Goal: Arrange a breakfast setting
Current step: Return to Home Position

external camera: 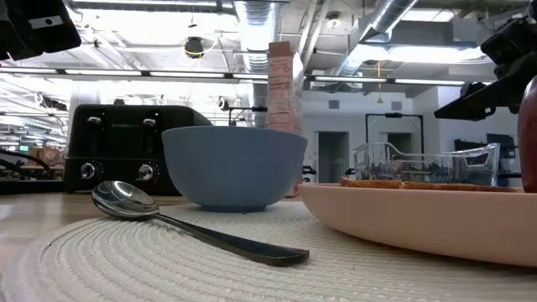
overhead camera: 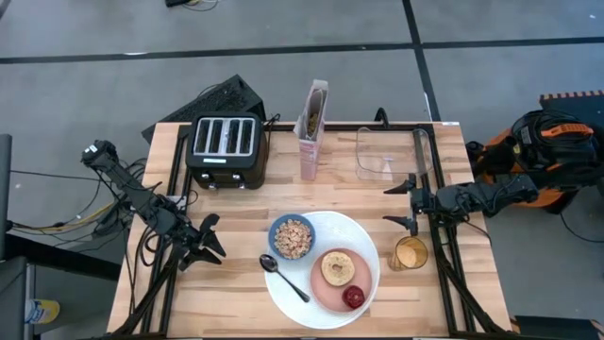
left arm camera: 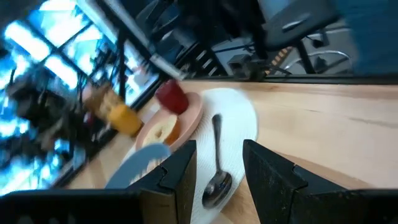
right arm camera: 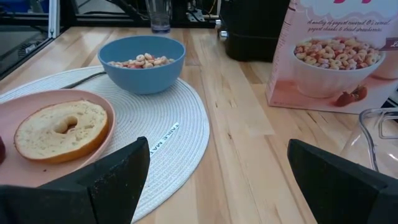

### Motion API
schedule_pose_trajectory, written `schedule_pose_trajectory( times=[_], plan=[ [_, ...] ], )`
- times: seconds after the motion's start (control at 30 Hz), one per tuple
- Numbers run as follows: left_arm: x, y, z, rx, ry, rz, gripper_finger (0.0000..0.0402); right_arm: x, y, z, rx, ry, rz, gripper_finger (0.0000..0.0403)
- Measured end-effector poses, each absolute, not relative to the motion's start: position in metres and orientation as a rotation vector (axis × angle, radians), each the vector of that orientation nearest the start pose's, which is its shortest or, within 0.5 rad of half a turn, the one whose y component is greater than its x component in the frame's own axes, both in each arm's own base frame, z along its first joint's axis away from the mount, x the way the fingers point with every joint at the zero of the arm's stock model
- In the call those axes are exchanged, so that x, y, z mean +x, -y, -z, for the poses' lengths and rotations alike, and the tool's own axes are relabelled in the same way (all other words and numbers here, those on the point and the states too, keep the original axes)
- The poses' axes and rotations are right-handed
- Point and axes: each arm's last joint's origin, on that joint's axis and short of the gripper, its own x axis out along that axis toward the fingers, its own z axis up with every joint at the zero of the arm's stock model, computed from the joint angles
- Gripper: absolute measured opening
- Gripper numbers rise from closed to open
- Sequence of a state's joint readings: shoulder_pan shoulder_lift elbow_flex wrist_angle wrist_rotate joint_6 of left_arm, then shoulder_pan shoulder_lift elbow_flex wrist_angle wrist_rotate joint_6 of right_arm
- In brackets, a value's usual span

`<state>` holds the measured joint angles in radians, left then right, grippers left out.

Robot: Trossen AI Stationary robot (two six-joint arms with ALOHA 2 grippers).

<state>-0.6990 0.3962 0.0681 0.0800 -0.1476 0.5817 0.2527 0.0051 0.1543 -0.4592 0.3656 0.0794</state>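
**Breakfast laid, both arms due to pull clear**

On the wooden counter (overhead camera: 226, 302), the setting sits at lower centre of the overhead frame, all of it on a white round placemat (overhead camera: 332, 225). Behind it stand the black toaster (overhead camera: 225, 149) at upper left, the cereal box (overhead camera: 313, 130) at top centre and a clear bin (overhead camera: 394, 153) at upper right. The left claw (overhead camera: 215, 238) hovers left of the mat, fingers slightly apart, holding nothing. The right claw (overhead camera: 389, 205) hangs to the mat's right, spread wide and empty.

On the mat, the blue bowl (overhead camera: 292, 237) of cereal lies upper left and the pink plate (overhead camera: 319, 291) lower right. The plate carries a toasted bagel half (overhead camera: 337, 268) and, at its lower edge, a small red apple (overhead camera: 354, 297). The metal spoon (overhead camera: 283, 277) slants down the mat's left side.

Nothing appears left to place, so the step in hand looks like the retreat to rest. The right arm must draw back without brushing the juice glass (overhead camera: 410, 253) just below it.
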Motion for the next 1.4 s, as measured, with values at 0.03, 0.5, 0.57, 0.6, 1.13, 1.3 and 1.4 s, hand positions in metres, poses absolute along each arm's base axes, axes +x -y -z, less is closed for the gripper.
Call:
schedule_pose_trajectory(
  times=[0.03, 0.5, 0.57, 0.6, 1.13, 1.3, 1.4],
  plan=[
    [0.096, 0.074, -0.159, 0.638, -0.087, 0.581, 0.0121, 0.08, -0.01, -0.172, -0.016, -0.291, 0.124, 0.04],
    [0.098, 0.072, -0.161, 0.446, -0.13, 0.448, 0.0121, 0.08, -0.01, -0.172, -0.016, -0.291, 0.123, 0.04],
    [0.098, 0.072, -0.162, 0.441, -0.121, 0.457, 0.0121, 0.08, -0.01, -0.172, -0.016, -0.291, 0.123, 0.04],
    [0.098, 0.072, -0.162, 0.44, -0.12, 0.458, 0.0121, 0.08, -0.01, -0.172, -0.016, -0.291, 0.123, 0.04],
    [0.097, 0.072, -0.172, 0.333, -0.04, 0.471, 0.0121, 0.08, -0.01, -0.172, -0.015, -0.291, 0.123, 0.04],
    [0.094, 0.069, -0.185, 0.332, 0.093, 0.427, 0.0121, 0.08, -0.01, -0.172, -0.015, -0.291, 0.123, 0.04],
    [0.091, 0.065, -0.196, 0.323, 0.184, 0.367, 0.0121, 0.08, -0.01, -0.172, -0.016, -0.291, 0.123, 0.04]
  ],
)
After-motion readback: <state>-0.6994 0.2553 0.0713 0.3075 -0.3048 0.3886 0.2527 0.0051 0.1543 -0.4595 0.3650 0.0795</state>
